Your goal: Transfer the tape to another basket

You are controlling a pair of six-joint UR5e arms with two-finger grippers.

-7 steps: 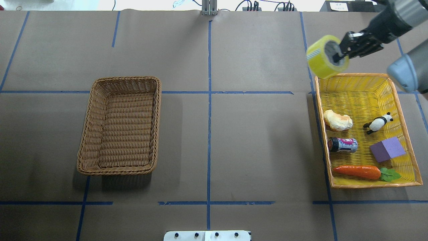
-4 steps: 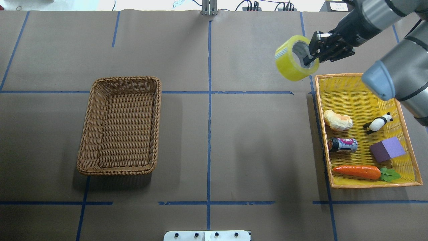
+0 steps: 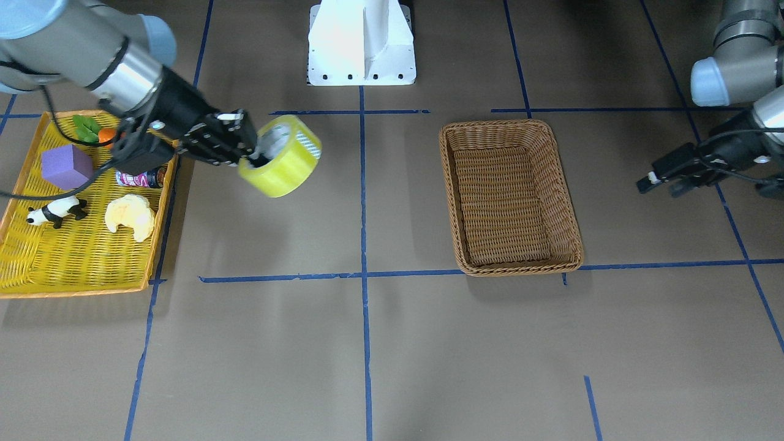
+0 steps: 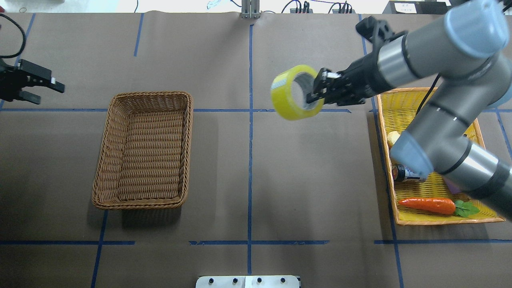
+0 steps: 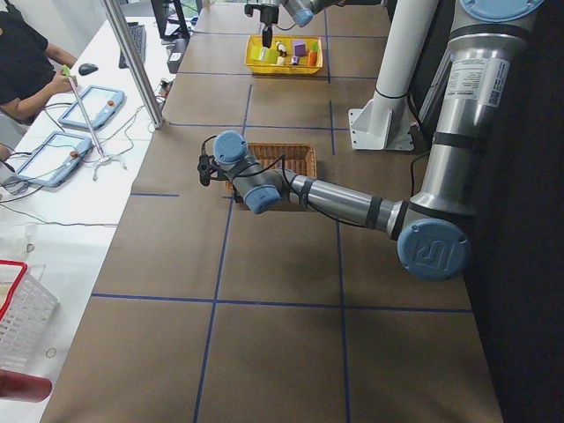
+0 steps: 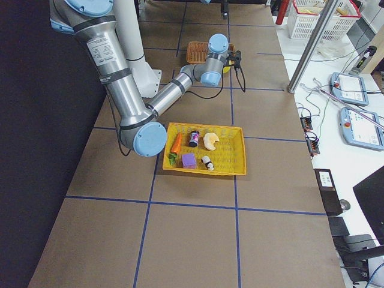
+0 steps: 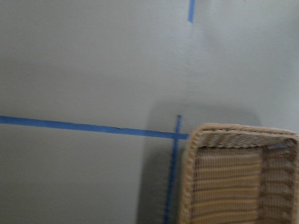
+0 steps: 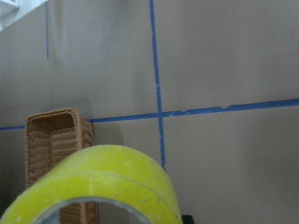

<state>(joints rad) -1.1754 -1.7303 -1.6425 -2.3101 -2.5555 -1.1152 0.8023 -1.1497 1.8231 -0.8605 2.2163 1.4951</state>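
Above the brown, blue-lined table (image 4: 312,172), the right gripper (image 4: 314,98) clamped the tape (image 4: 282,100); the left gripper (image 4: 50,93) hung open.

Glossy tape (image 4: 285,103), woven wicker basket (image 4: 142,160)

Between the tape (image 4: 286,102) in my right pincer (image 4: 315,94) and the basket (image 4: 188,132) lies flat, open brown worktop (image 4: 224,160). The basket's mouth faces up, its woven floor showing wall to wall. My left pincer (image 4: 48,92), fingers spread, hangs off the basket's far-left corner, apart from the rim. The yellow tray (image 4: 404,104) lies under my right arm.
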